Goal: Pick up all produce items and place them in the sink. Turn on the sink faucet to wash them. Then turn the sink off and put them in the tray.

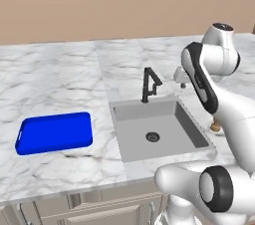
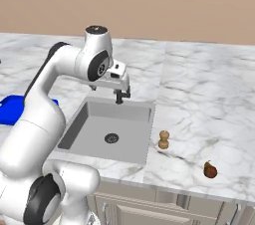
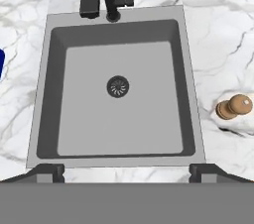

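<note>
Well, going L to R across the counter [image 1: 60,74]: blue tray [image 1: 55,133] sits at far left, nothing in it, well apart from the sink [image 1: 194,132]. Sink floor is bare, just the drain [image 3: 118,86]. Black faucet [image 1: 149,84] stands at its back rim, and no water is visible.

Pincer [image 3: 126,169] hangs above the sink looking down into it. Its 2 tips are spread wide and hold nothing.

Produce is all right of the sink, none in it yet. Tan pepper mill, not produce, is just beside the right rim. Stemmed orange-brown piece [image 2: 210,169] is further right, near the front edge of the counter.

Handling, my guess:
- Stemmed piece looks small, light and firm, so weight is no issue.
- Rounded skins prob slip or roll if pinched off-centre.
- Tan one is a wooden pepper mill. Leave it on the counter.
- Stemmed one looks pear-ish. Grab the belly, not the stem, w/ moderate squeeze to avoid bruising.
- Once wet it'll be slicker for the move to the tray.

Views:
- Left base cam gives the whole tray, but the arm hides most of the pepper mill.
- Right base cam has the one produce piece clear, w/ the tray mostly behind the arm.
- Hand cam gives the spread tips and the pepper mill at its right edge.
</note>
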